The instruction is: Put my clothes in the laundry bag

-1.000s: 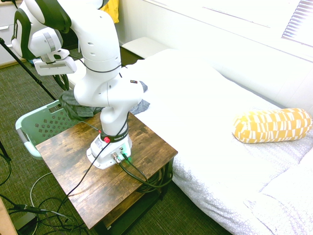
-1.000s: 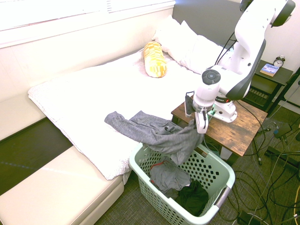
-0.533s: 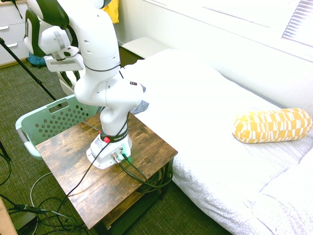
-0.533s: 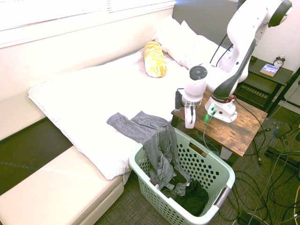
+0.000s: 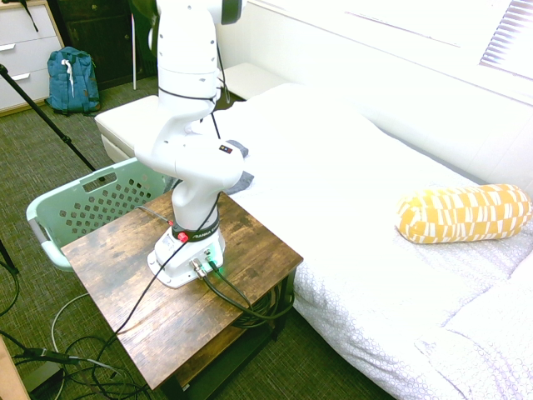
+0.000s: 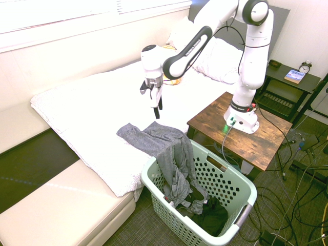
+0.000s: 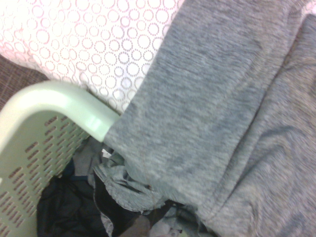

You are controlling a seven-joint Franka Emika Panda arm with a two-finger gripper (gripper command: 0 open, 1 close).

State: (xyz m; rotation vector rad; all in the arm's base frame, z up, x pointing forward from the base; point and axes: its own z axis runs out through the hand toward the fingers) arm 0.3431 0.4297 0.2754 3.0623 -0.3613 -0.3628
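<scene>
A grey garment of the clothes (image 6: 166, 146) lies draped from the bed's edge over the rim and down into the mint-green laundry bag (image 6: 241, 180), a perforated basket on the floor. Darker clothes (image 6: 207, 215) lie at the basket's bottom. My gripper (image 6: 158, 106) hangs above the bed, a little above and behind the garment's upper end, open, with nothing between its fingers. The wrist view shows the grey fabric (image 7: 222, 98) crossing the basket rim (image 7: 54, 98). In the first exterior view the basket (image 5: 83, 204) stands beside the table, a bit of grey clothes (image 5: 240, 179) shows behind the arm, and the gripper is hidden.
The wooden side table (image 6: 256, 141) stands right of the basket. A yellow patterned pillow (image 5: 462, 212) and white pillows (image 6: 220, 51) lie on the bed. A blue backpack (image 5: 71, 79) sits by the far wall. A cream bench (image 6: 61, 205) runs along the bed's foot.
The gripper let go of the grey garment, opened, and swung up from over the basket to above the bed. The garment dropped and now hangs over the basket rim.
</scene>
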